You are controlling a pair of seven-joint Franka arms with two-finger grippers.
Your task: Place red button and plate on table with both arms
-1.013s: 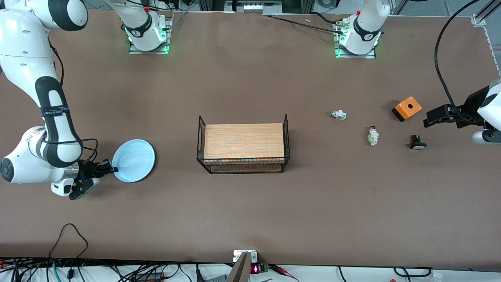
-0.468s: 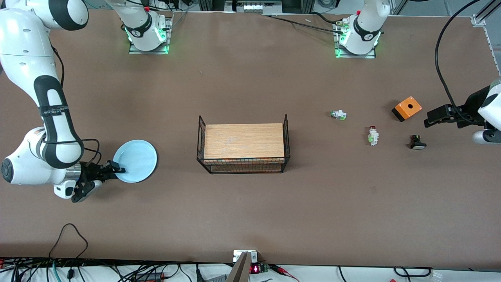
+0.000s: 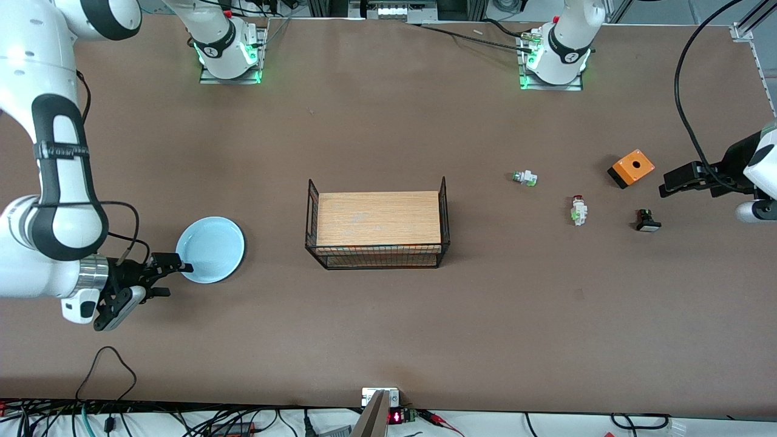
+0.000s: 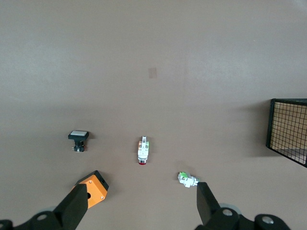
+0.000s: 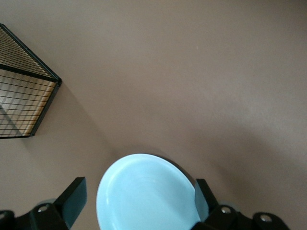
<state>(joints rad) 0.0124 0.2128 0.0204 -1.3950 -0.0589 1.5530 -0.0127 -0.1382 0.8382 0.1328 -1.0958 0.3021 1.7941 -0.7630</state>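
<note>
Plate (image 3: 210, 249) lies flat on the table (image 3: 376, 328) toward the right arm's end, empty, with the right gripper (image 3: 162, 274) raised clear of it, jaws spread apart and holding nothing. Wire basket (image 3: 377, 226) at mid-table shows its wire sides and wooden board top. Red button (image 3: 578, 210) lies on its side toward the left arm's end, red cap pointing away from the front camera; the left gripper (image 3: 665, 184), jaws apart and empty, waits near the end edge, and is by far the nearer to it.

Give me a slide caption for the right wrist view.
Right gripper, fingers open, is raised above the pale blue plate lying on the table.
</note>
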